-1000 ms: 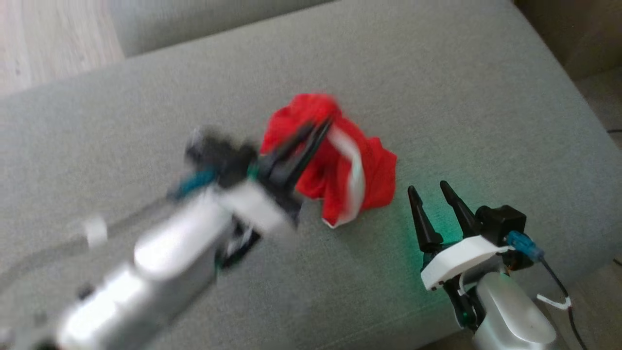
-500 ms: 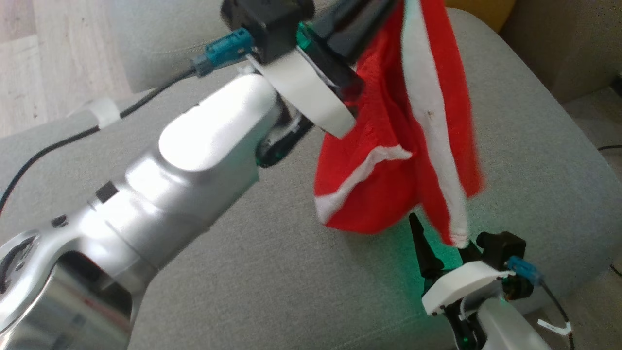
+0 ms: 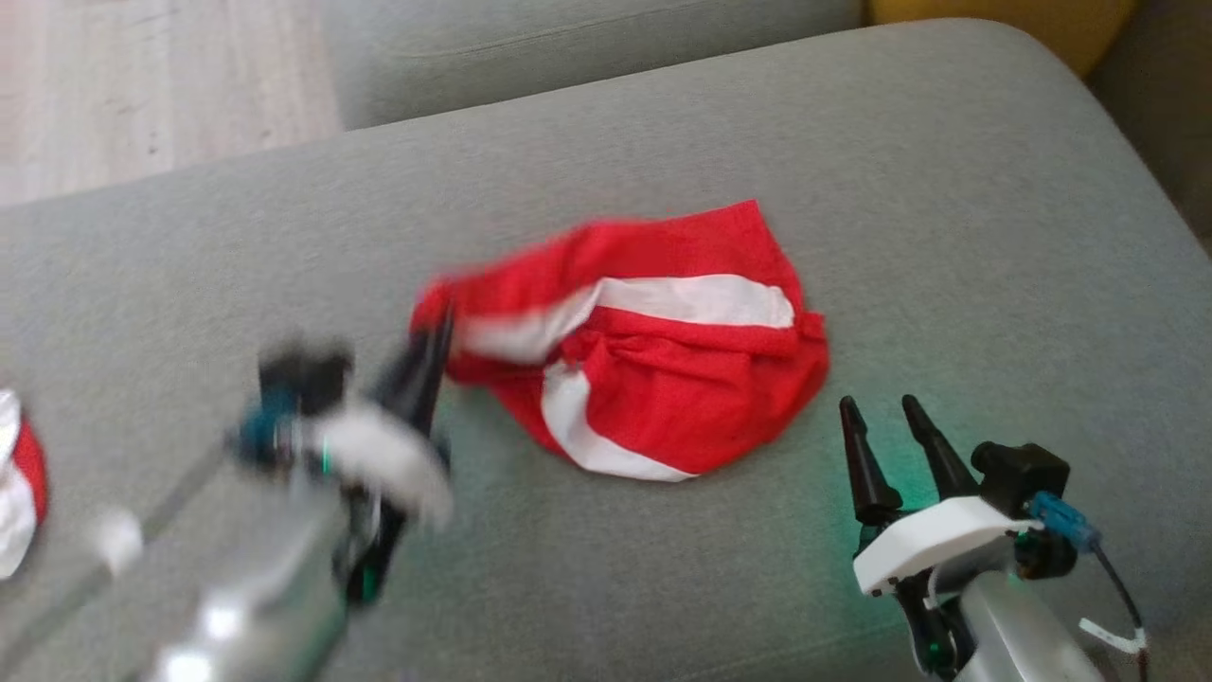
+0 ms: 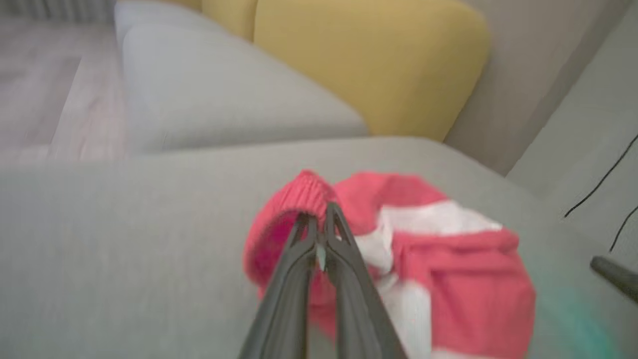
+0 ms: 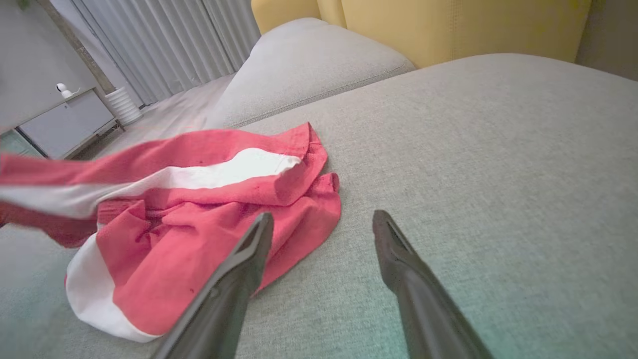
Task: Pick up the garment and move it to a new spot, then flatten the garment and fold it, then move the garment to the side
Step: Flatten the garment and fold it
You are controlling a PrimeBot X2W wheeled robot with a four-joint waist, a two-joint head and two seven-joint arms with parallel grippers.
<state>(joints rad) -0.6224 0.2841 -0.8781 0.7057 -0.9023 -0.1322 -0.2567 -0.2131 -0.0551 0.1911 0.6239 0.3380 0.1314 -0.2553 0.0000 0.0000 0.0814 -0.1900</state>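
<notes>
- On the grey sofa seat (image 3: 947, 189), near its middle: garment (image 3: 663, 379), red with white bands. It lies in a loose, rumpled heap, partly spread, neither flat nor folded.
- Garment, left end: drawn out into a narrow strip that lifts a little off the seat (clearest in the right wrist view). Judged reason: a pull on one edge opens the heap along its length.
- Left gripper (image 3: 437, 327): jaws clenched on the red rim at that left end. In the left wrist view the two dark fingers meet at the cloth's rolled edge (image 4: 319, 219). The arm behind is blurred in the head view, so its exact pose cannot be told.
- Right gripper (image 3: 878, 407): jaws released and wide apart, nothing between them. It sits low over the seat, just beside the garment's right edge and apart from it (a green glow falls on the fabric beneath). Judged reason: placed to take or pin the opposite edge when the cloth is stretched.
- Stage, as a judgement: garment set down at its spot, flattening in hand; folding and the move to the side not yet done.
- Risk, as a judgement: a one-sided pull may drag the whole heap rather than spread it.
- Surroundings: second red-and-white cloth (image 3: 19, 474) at the seat's far left, well apart; yellow cushion (image 4: 379, 65) behind; pale wooden floor (image 3: 142, 85) beyond.
</notes>
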